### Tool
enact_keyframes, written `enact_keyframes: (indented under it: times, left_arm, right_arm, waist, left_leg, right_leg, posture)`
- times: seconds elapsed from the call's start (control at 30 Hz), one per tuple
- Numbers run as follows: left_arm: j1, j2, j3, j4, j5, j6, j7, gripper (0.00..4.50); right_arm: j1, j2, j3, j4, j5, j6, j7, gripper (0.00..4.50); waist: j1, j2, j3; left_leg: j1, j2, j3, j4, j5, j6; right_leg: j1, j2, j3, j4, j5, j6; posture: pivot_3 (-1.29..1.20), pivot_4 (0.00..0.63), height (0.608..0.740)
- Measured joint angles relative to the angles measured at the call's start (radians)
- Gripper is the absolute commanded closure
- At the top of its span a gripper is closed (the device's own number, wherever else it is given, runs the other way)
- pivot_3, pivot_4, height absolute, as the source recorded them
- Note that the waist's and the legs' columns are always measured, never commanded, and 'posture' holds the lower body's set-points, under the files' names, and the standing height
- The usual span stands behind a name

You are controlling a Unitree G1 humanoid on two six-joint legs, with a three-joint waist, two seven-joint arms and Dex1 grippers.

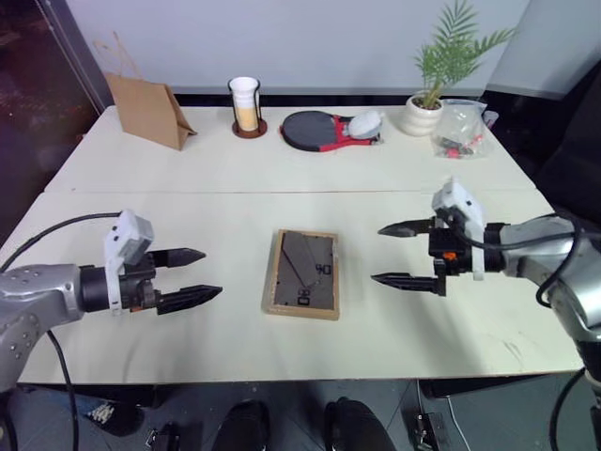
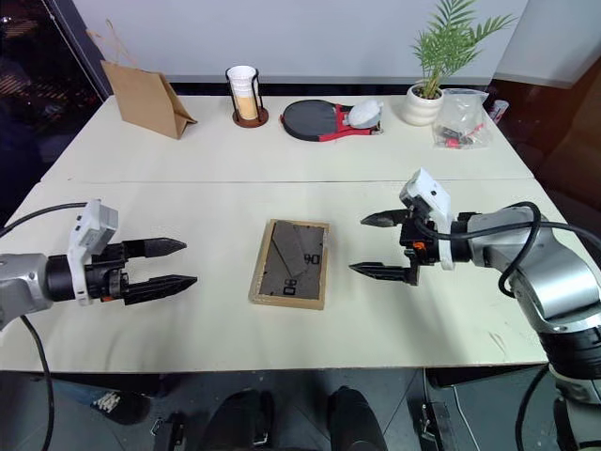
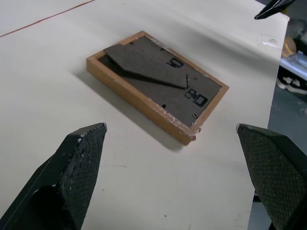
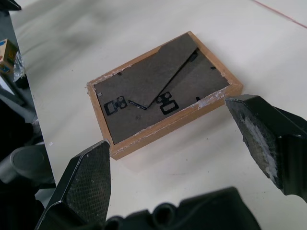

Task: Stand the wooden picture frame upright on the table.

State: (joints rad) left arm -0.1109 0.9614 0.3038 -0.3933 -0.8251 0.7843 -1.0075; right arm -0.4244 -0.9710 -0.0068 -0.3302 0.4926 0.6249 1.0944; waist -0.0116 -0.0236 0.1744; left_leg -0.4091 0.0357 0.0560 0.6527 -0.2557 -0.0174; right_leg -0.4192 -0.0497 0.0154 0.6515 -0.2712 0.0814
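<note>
A: What's on the table?
B: The wooden picture frame lies face down near the front. Along the back: paper bag, cup holder, paddle, potted plant, plastic bag

— What sort of place?
— Staged test room, I'd say. My pale counter stands before a bare white wall.
— Evidence?
— Unrelated props lined along the far edge: brown paper bag, cup holder, table-tennis paddle, potted plant.
</note>
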Motion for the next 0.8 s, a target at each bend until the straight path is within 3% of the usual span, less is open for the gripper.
enact_keyframes:
  times: [0.37,0.8]
  left_arm:
    - [-0.054,-0.026,-0.055,0.028,0.016,-0.007,-0.017,0.00]
    - [-0.063,-0.034,-0.098,0.051,0.073,-0.040,-0.022,0.00]
  right_arm:
    - [0.048,-0.030,-0.016,-0.005,0.001,0.010,-0.004,0.03]
    - [0.049,0.008,-0.013,-0.019,-0.022,-0.002,-0.071,0.03]
  waist:
    - [-0.002,0.000,0.000]
    - [0.000,0.000,0.000]
  left_leg:
    - [0.000,0.000,0.000,0.000,0.000,0.000]
    - [0.000,-0.001,0.000,0.001,0.000,0.000]
  right_leg:
    - [0.000,0.001,0.000,0.000,0.000,0.000]
    - [0.000,0.001,0.000,0.001,0.000,0.000]
  posture:
    - [0.00,0.150,0.740]
    - [0.00,0.150,0.740]
